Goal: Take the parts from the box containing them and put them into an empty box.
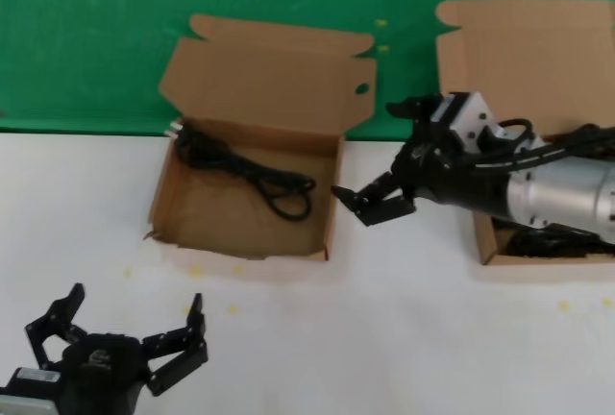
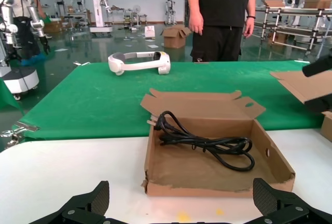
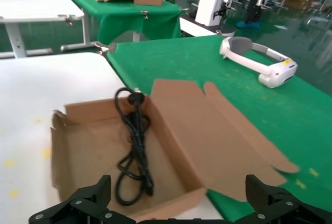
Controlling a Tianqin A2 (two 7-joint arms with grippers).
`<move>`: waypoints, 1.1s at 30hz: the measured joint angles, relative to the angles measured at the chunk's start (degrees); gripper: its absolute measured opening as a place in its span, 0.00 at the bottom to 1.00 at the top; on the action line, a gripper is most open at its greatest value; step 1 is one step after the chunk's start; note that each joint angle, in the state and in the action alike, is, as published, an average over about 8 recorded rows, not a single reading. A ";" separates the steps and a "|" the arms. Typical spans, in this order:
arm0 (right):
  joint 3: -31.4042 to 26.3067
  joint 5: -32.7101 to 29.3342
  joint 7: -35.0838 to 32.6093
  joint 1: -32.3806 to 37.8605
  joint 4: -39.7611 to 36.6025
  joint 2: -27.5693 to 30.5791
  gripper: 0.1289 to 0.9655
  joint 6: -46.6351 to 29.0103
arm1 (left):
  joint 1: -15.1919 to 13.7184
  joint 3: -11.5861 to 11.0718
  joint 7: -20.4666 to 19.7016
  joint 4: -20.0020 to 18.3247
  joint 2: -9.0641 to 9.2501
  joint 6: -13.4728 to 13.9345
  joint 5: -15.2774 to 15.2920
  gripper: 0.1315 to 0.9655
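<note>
The box with a round hole in its lid (image 1: 192, 213) stands left of centre, and one black cord (image 1: 255, 173) lies coiled in it. It also shows in the left wrist view (image 2: 218, 186) with the cord (image 2: 207, 143), and in the right wrist view (image 3: 78, 146) with the cord (image 3: 132, 146). The plain-lidded box (image 1: 538, 50) stands at the right, largely hidden by my right arm; dark cords (image 1: 548, 240) show inside. My right gripper (image 1: 382, 154) hangs open and empty between the boxes, facing the holed box (image 3: 176, 203). My left gripper (image 1: 130, 324) is open and empty near the front left (image 2: 179, 203).
The boxes sit on a white table (image 1: 384, 338) against a green cloth (image 1: 96, 31). A white headset (image 2: 139, 60) lies on the cloth behind the holed box. A person (image 2: 223, 16) stands beyond the table.
</note>
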 joint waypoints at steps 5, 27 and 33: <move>2.66 0.48 -1.12 -3.55 1.43 -0.51 0.94 1.36 | 0.00 0.00 0.00 0.00 0.00 0.00 0.00 1.00; 18.68 3.30 -7.71 -24.93 10.07 -3.52 1.00 9.51 | 0.00 0.00 0.04 0.00 0.00 0.00 0.00 1.00; 23.14 4.09 -9.57 -30.89 12.48 -4.36 1.00 11.79 | 0.00 0.00 0.03 0.00 0.00 0.00 -0.01 1.00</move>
